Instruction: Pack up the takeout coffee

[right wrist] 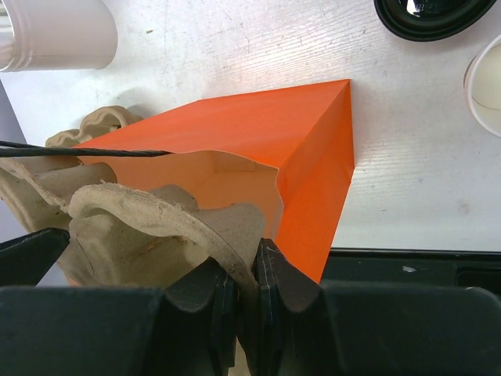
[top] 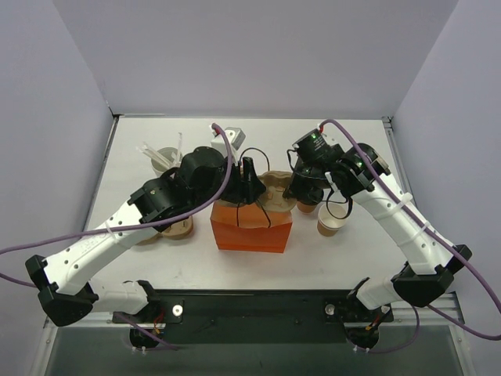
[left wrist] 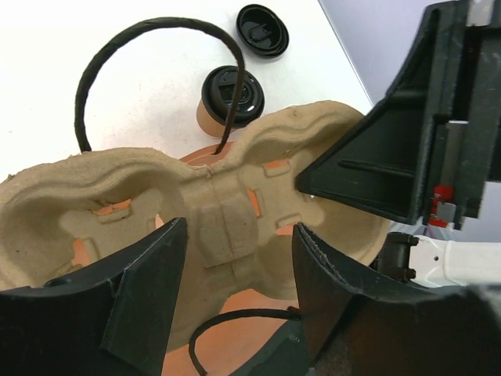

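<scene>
The takeout coffee (left wrist: 232,98), a tan cup with a black lid, stands on the table beyond the bag in the left wrist view. A tan pulp cup carrier (left wrist: 227,204) sits across the mouth of the orange bag (top: 250,229). My right gripper (right wrist: 244,270) is shut on the carrier's (right wrist: 156,227) rim at its right end, above the bag (right wrist: 305,157). My left gripper (left wrist: 239,266) hovers open over the carrier's middle ridge, with one finger on each side. The bag's black cord handle (left wrist: 156,31) arcs above. In the top view both grippers (top: 249,184) (top: 297,190) meet over the bag.
A lidless tan cup (top: 333,225) stands right of the bag, with a loose black lid (left wrist: 263,30) nearby. A white cup of stirrers (top: 164,157) stands at the back left. More tan pulp pieces (top: 178,227) lie left of the bag.
</scene>
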You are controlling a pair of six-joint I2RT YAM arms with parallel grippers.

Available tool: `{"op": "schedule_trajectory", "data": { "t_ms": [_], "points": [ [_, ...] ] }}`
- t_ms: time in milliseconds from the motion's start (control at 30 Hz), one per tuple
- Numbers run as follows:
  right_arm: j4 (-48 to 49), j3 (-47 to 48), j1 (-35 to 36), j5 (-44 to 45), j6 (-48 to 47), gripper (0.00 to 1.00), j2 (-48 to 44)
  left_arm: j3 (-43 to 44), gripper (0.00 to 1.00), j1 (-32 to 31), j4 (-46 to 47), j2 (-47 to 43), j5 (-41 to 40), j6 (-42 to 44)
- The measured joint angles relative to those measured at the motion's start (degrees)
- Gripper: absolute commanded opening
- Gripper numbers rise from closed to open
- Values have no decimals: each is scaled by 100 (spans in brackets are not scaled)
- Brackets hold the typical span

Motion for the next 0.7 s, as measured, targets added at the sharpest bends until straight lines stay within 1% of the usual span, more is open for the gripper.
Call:
{"op": "schedule_trajectory", "data": {
  "t_ms": [333, 567, 700],
  "points": [
    [31, -7, 28, -2, 0, 6, -52, -133, 66, 0, -61, 87, -122, 4],
    [57, -37, 28, -7, 4, 6, -55, -199, 59, 0, -72, 146, -140, 11],
    [120, -90, 31, -46, 28, 11, -63, -199, 54, 0, -76, 146, -146, 28]
  ]
}}
